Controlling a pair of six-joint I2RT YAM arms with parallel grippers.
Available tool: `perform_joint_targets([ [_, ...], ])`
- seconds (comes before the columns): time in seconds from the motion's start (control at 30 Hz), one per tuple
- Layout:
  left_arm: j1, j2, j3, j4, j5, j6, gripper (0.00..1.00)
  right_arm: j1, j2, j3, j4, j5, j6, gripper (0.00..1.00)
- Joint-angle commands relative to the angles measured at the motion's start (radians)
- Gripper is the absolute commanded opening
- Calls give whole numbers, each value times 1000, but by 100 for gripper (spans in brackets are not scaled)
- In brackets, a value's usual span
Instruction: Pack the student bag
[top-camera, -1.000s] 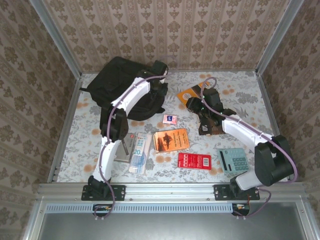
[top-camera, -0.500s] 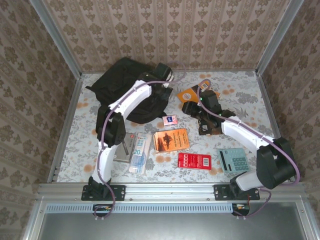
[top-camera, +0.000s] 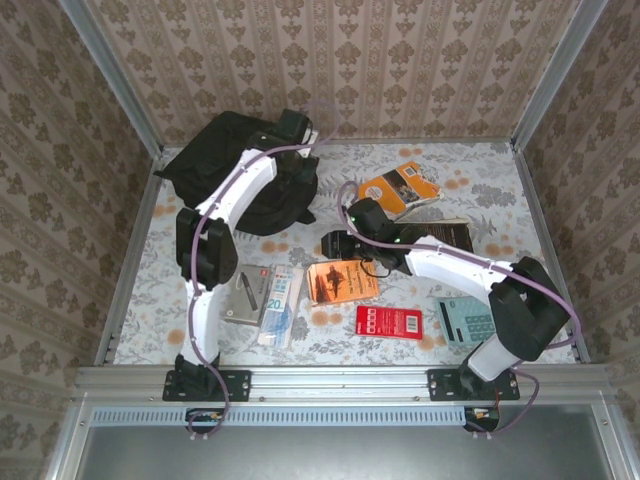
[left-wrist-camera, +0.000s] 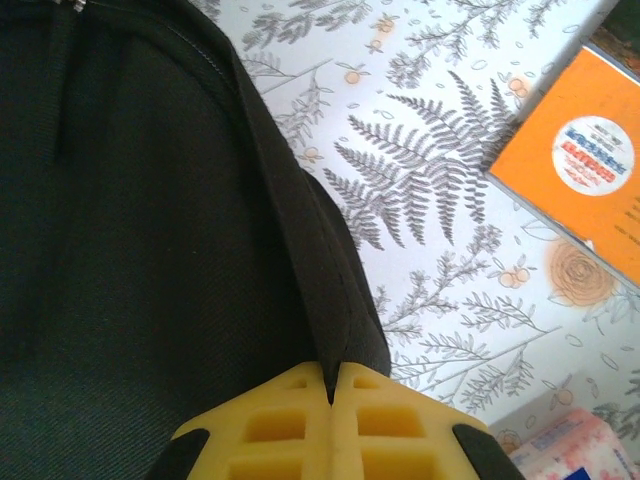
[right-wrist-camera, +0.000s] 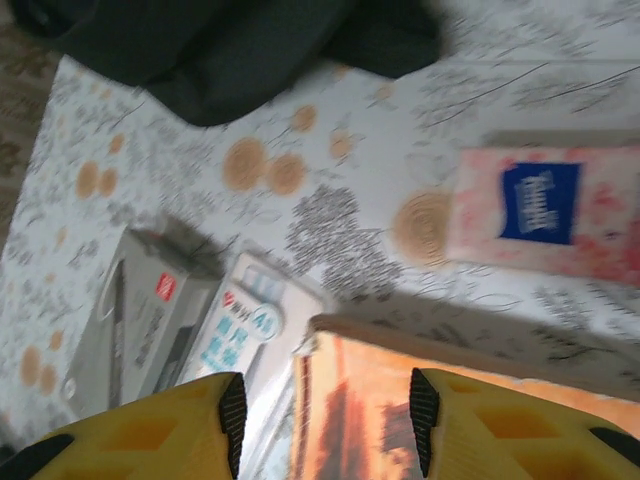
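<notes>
Now our left gripper (left-wrist-camera: 332, 388), clenched on the edge of the student bag (top-camera: 230, 165), has dragged it farther back and left of the middle orange book (top-camera: 342, 281). Our right gripper (right-wrist-camera: 327, 412) has swung over that book, jaws spread.

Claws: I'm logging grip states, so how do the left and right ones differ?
The left claw is shut, pinching the edge of the black fabric backpack; the right claw is open, holding nothing. The left is at the backpack; the right hangs over the orange paperback book. Both have yellow fingers.
</notes>
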Motion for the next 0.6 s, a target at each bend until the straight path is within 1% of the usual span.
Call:
perform_joint_targets([
  [0.0,-35,-112,-108,52,107,-31,0,-75,-72,-38,-35,166,62,50],
  [0.07,-60,-156,-196,83,114,-35,0,-128,-101,-64,-15,151,71,51],
  [0.13,-91,-189,-255,90,102,-28,0,-151,-111,-54,-42,160,61,51],
  [0.2,-116,-211,-295,83,84,-24,0,-160,-112,-43,-59,165,55,52],
  [0.33,-168,-247,-367,69,95,-28,0,-187,-128,-38,-66,174,57,53],
  [0.57,-262,-306,-471,59,49,-37,0,-302,-159,11,-119,181,74,55],
])
